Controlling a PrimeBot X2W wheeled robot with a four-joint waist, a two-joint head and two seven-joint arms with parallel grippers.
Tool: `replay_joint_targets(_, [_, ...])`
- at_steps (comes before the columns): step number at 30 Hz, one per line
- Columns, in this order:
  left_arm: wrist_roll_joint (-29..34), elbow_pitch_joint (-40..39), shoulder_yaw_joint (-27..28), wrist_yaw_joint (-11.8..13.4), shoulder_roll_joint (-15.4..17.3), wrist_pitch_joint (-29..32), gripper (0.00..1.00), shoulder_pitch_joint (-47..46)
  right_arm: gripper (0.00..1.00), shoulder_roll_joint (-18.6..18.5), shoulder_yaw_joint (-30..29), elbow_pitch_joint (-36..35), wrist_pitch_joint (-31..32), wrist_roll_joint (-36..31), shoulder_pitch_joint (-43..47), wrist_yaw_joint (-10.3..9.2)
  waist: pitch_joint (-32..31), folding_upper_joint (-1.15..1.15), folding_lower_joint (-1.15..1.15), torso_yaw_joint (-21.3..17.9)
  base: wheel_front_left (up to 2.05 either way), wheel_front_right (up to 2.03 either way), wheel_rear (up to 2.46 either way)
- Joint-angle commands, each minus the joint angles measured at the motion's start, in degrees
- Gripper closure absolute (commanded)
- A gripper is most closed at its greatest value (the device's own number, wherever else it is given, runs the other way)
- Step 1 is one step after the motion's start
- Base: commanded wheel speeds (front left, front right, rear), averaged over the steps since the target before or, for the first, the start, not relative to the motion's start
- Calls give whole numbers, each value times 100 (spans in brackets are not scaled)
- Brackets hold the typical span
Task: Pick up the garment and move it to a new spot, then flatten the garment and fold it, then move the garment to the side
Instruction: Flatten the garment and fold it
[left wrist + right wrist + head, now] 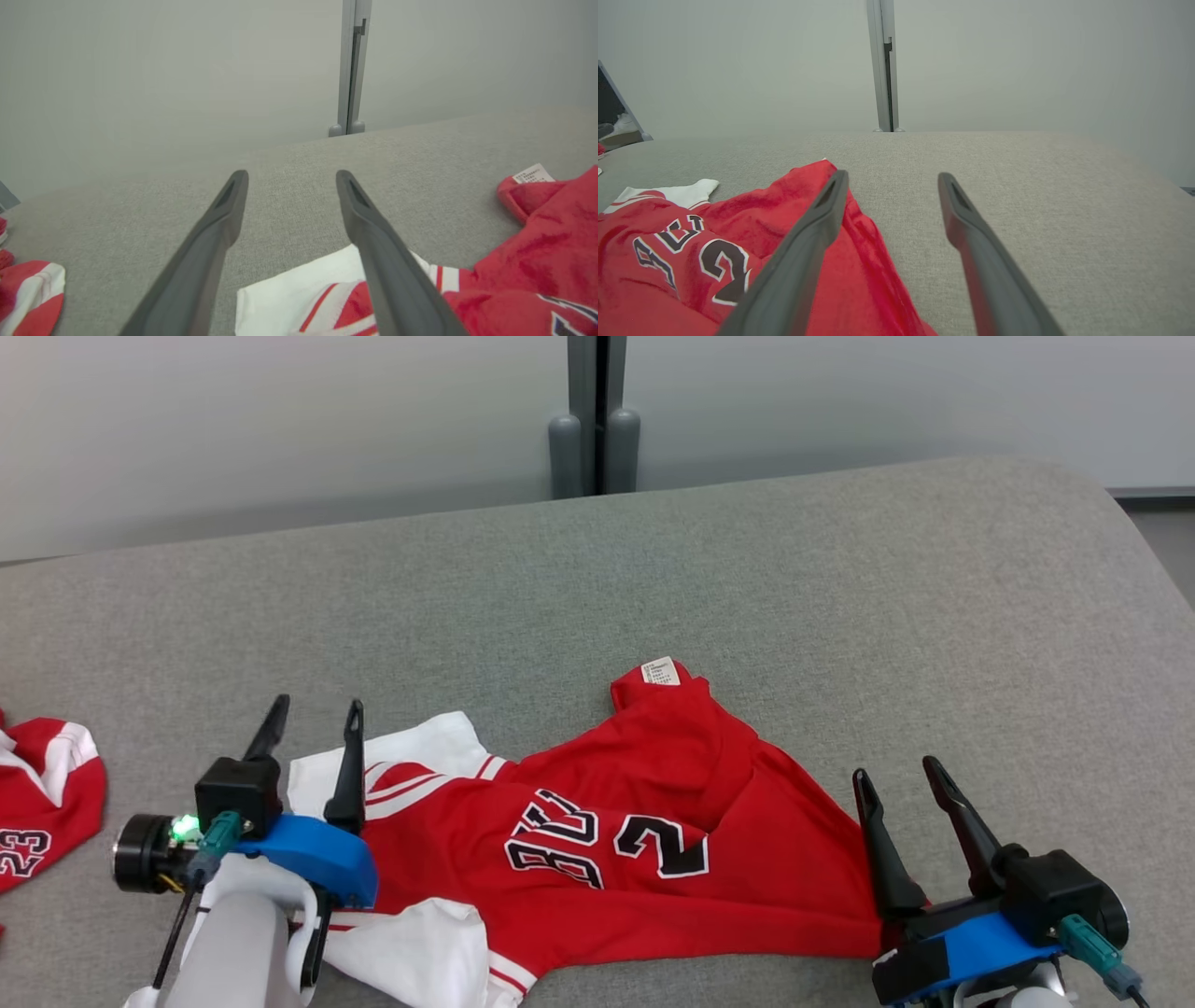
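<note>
So the red jersey (607, 840) is lying crumpled along the near edge of the counter (747, 569), roughly in the middle. It's number side up, with a white sleeve (411, 747) poking out toward the left and a little label (658, 670) at the tip that points to the far edge. It's not flat at all: there's a big ridge running through the red part and the bottom hem is bunched.

The robot's left hand (317, 703) sits at the sleeve end with its fingers spread wide and nothing in them. One finger is over the white cloth and the other is over bare counter. The right hand (896, 768) is at the opposite end, right by the jersey's edge, also wide open and empty.

Best guess is the robot is at the grab stage, either for the first pick-up or for tugging the thing flat, and it's hard to say which. Next move would want both hands down onto the cloth, one at each end, pinching only a layer or two before any pull.

Another red garment (42, 793) sits at the counter's left edge, well apart, so it shouldn't get in the way.
</note>
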Motion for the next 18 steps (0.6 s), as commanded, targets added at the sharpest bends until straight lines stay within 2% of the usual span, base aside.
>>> replay_joint_targets(1, [-36, 139, -40, -37, 48, -1, 0, -112, 0, 0, -15, 1, -19, -12, -70, 1, 20, -1, -1, -11, 0, 0, 0])
replay_joint_targets(8, [-361, 1418, -788, -50, 95, 218, 0, -418, 0, 0, -69, 16, -19, -14, -84, 1, 81, -1, -1, -71, 0, 0, 0])
replay_joint_targets(18, [-1113, 2152, -1864, -35, 276, 775, 0, -425, 0, 0, -168, 43, -19, -18, -50, 1, 31, -1, -1, 19, 0, 0, 0])
